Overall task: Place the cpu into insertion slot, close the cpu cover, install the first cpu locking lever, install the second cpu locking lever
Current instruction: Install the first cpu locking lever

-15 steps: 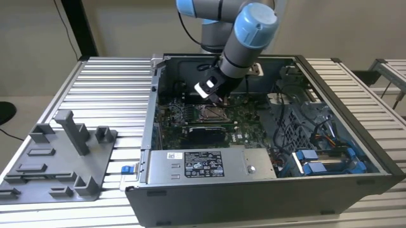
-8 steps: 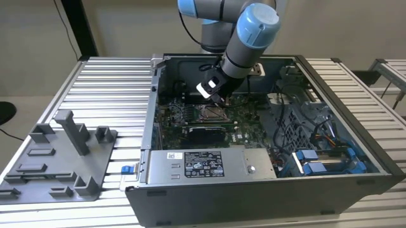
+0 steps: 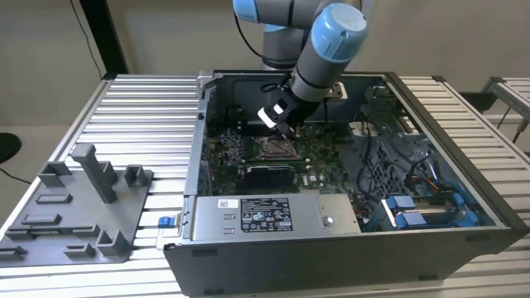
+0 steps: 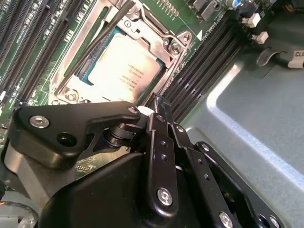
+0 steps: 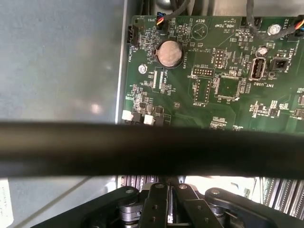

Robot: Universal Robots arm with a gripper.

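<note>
The cpu (image 4: 124, 71), a silvery square chip, lies in the insertion slot (image 3: 277, 147) on the green board. The cpu cover (image 4: 159, 42), a thin silver frame, lies flat around the chip's top. A thin dark locking lever (image 4: 92, 50) runs slantwise along one side of the socket. My gripper (image 4: 154, 105) is shut, its black fingers pressed together with the tips right at the socket's edge beside the cover. In the exterior view the gripper (image 3: 287, 131) hangs just above the socket's far side. The fingers (image 5: 159, 199) show closed in the first wrist view too.
The open computer case (image 3: 463, 236) surrounds the board. A grey white-labelled box (image 3: 265, 214) sits at its front, blue drive carriers (image 3: 422, 211) at the exterior view's right, a grey fixture tray (image 3: 74, 211) at its left. Black memory slots (image 4: 199, 61) flank the socket. A black bar (image 5: 152, 147) crosses the first wrist view.
</note>
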